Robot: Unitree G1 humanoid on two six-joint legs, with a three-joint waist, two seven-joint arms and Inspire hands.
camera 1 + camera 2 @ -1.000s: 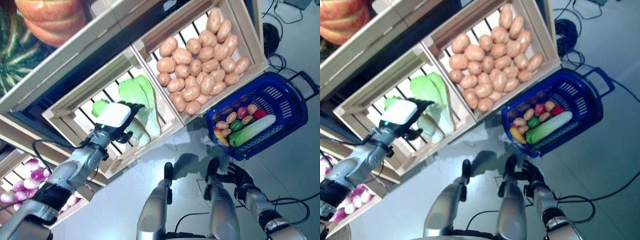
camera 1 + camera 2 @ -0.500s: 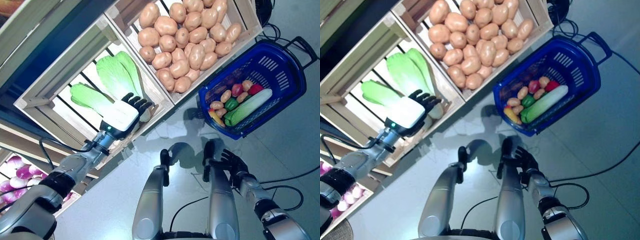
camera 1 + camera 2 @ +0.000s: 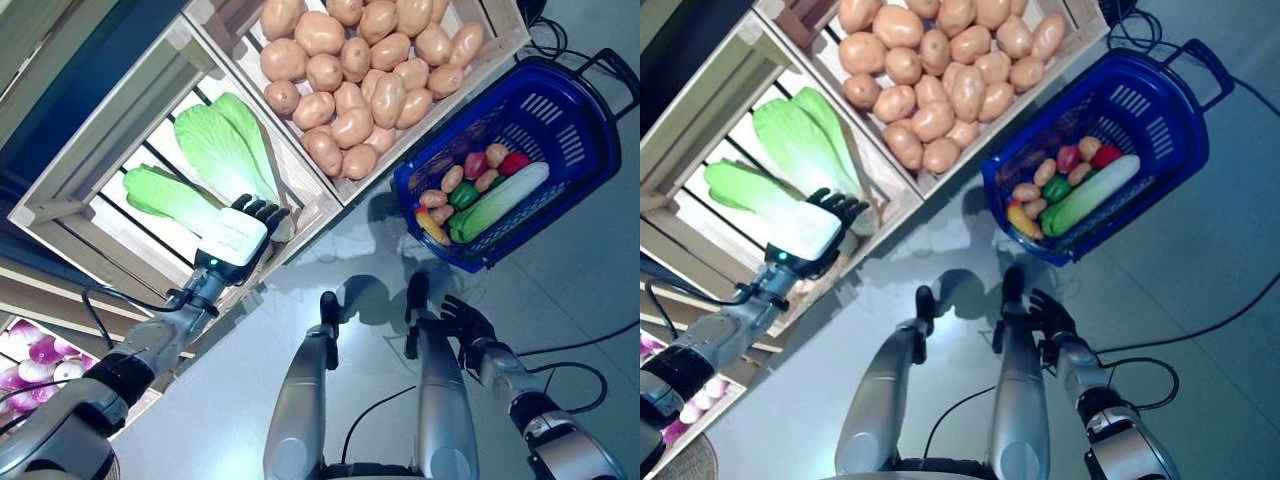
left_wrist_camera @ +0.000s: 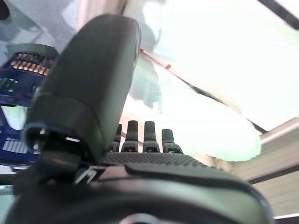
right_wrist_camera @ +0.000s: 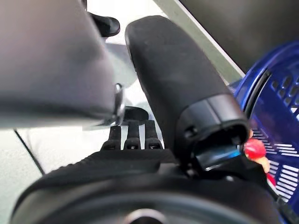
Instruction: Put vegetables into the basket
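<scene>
Looking down, we see a pale grey floor (image 3: 250,350) with slatted wooden crates (image 3: 110,185) along its edge: one of potatoes (image 3: 355,70), one of leafy green cabbages (image 3: 215,150), and purple onions (image 3: 35,360) lower down. Our left hand (image 3: 235,235) hovers at the cabbage crate's front rim with straight fingers (image 4: 149,137), grasping nothing. The blue basket (image 3: 570,110) sits on the floor beside the potato crate, already containing a cabbage (image 3: 500,200) and small vegetables, while our right hand (image 3: 465,325) hangs low, relaxed and empty.

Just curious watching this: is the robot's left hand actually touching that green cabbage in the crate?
Cannot tell. In the left eye view the left hand overlaps the cabbage at the crate's front edge, and the left wrist view shows pale leaf past straight fingers, no clear contact.
</scene>
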